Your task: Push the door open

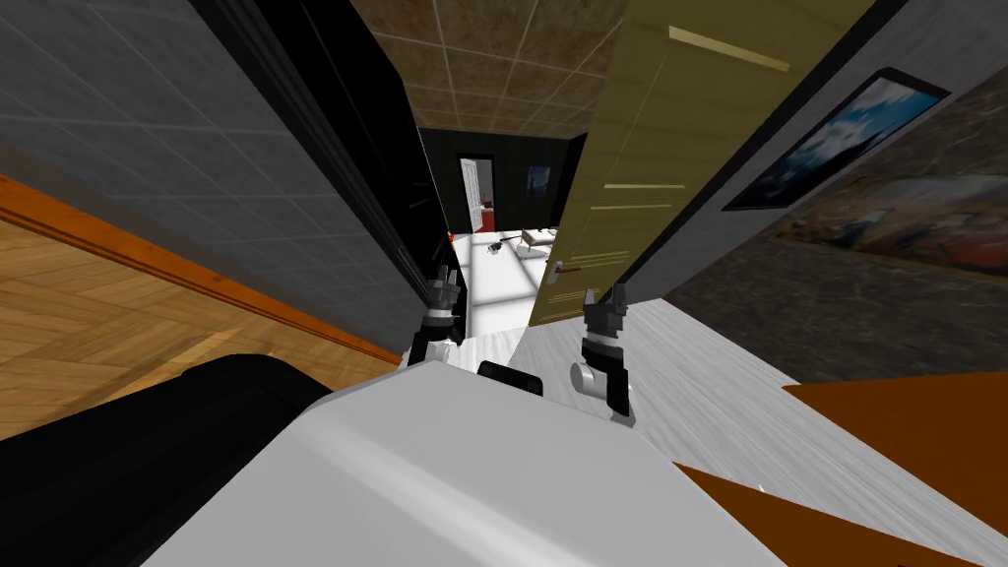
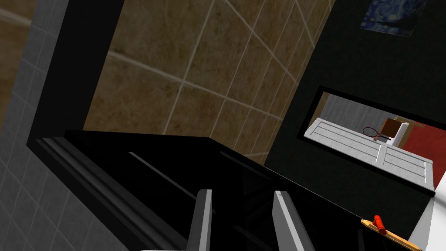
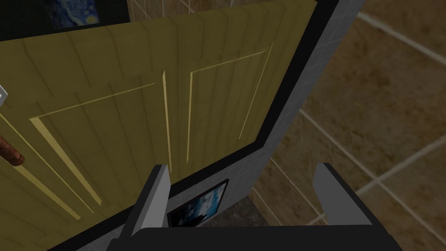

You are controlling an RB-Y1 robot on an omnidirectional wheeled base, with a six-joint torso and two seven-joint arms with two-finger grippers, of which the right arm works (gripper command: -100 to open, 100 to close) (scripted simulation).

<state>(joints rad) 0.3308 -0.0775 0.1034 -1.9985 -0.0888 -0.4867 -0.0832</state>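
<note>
Right gripper (image 3: 241, 167): fingers spread wide, nothing btwn them. Olive-yellow door (image 3: 109, 87) stands ajar just ahead of it; can't tell if touching. Black door frame (image 2: 130, 165) is ahead of left gripper (image 2: 241, 194), fingers at narrow gap, empty. Framed picture (image 3: 198, 207) shows past right fingers. Brown door handle (image 3: 11, 152) is well off to the side.

Plainly a home: panelled olive door (image 1: 630, 148) ajar, framed picture (image 1: 837, 138) hung on a grey wall (image 1: 148, 128), parquet floor (image 1: 89, 305), further room (image 1: 502, 251) beyond
</note>
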